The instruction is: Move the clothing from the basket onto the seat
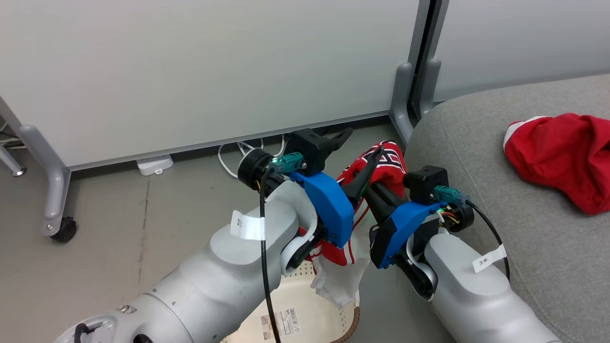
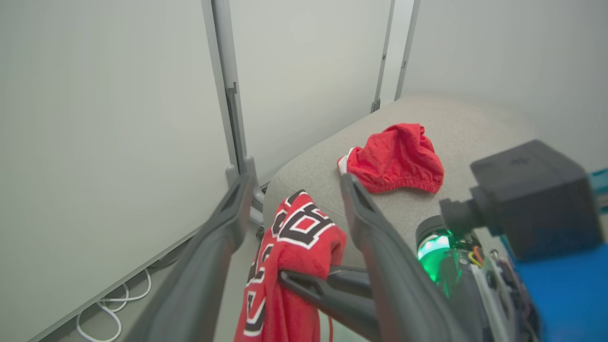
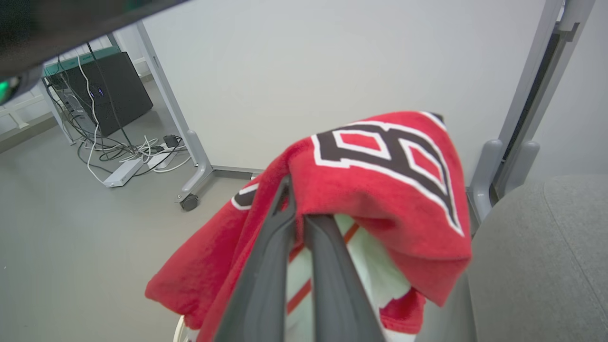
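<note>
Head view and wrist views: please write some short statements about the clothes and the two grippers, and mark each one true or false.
1. The left gripper is open. True.
2. The right gripper is open too. False: it is shut on the jersey.
3. The plain red garment lies on the sofa. True.
4. The jersey lies inside the basket. False: it hangs from the right gripper, above the basket.
5. The jersey has black numbers with white edges. True.

White cables (image 3: 137, 151) and a power strip (image 3: 121, 174) lie beside the partition (image 3: 332, 71).
</note>
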Tool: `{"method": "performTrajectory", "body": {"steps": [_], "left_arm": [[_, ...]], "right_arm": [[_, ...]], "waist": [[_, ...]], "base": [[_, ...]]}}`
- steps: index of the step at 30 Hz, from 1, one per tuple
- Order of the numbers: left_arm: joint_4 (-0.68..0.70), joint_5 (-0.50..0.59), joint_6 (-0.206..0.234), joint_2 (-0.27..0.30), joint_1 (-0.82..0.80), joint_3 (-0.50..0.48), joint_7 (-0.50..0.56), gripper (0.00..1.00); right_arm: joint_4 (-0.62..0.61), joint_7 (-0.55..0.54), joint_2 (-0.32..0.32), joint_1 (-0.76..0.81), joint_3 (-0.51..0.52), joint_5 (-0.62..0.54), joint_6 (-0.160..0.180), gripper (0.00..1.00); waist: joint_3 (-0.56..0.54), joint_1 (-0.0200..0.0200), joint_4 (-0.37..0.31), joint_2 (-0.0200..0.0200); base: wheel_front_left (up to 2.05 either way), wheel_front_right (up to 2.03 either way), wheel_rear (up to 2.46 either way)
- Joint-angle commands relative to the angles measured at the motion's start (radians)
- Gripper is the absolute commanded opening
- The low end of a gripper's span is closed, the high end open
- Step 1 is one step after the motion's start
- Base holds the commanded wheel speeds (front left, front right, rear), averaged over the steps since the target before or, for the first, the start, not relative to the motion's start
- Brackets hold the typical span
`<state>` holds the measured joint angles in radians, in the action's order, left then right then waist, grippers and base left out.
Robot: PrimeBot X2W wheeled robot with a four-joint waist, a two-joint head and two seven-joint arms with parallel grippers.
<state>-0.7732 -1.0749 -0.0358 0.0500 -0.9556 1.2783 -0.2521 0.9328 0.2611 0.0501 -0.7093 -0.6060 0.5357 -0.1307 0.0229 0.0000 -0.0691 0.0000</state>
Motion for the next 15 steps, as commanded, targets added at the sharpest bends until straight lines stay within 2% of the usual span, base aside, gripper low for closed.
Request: {"method": "performTrajectory", "body": {"steps": [1, 5, 14, 15], "left_arm": [[-0.008, 0.015, 0.007, 0.001, 0.014, -0.009, -0.009, 1.0], [0.015, 0.076, 0.017, 0.004, 0.043, -0.084, -0.014, 1.0], [0.183, 0.306, 0.026, 0.078, 0.268, -0.355, -0.014, 1.0], [0.183, 0.306, 0.026, 0.078, 0.268, -0.355, -0.014, 1.0]], "right_arm": [[-0.006, 0.006, 0.0, 0.006, 0.01, -0.008, 0.0, 0.0], [-0.01, 0.006, 0.0, 0.005, 0.031, -0.022, 0.0, 0.0], [-0.022, 0.006, 0.0, 0.023, 0.073, -0.049, 0.0, 0.0], [-0.022, 0.006, 0.0, 0.023, 0.073, -0.049, 0.0, 0.0]], "waist": [[0.001, 0.0, 0.002, 0.0], [0.005, 0.0, 0.008, 0.0], [0.0, 0.0, 0.016, 0.0], [0.0, 0.0, 0.016, 0.0]], "base": [[0.0, 0.0, 0.0], [0.0, 0.0, 0.0], [0.0, 0.0, 0.0], [0.0, 0.0, 0.0]]}}
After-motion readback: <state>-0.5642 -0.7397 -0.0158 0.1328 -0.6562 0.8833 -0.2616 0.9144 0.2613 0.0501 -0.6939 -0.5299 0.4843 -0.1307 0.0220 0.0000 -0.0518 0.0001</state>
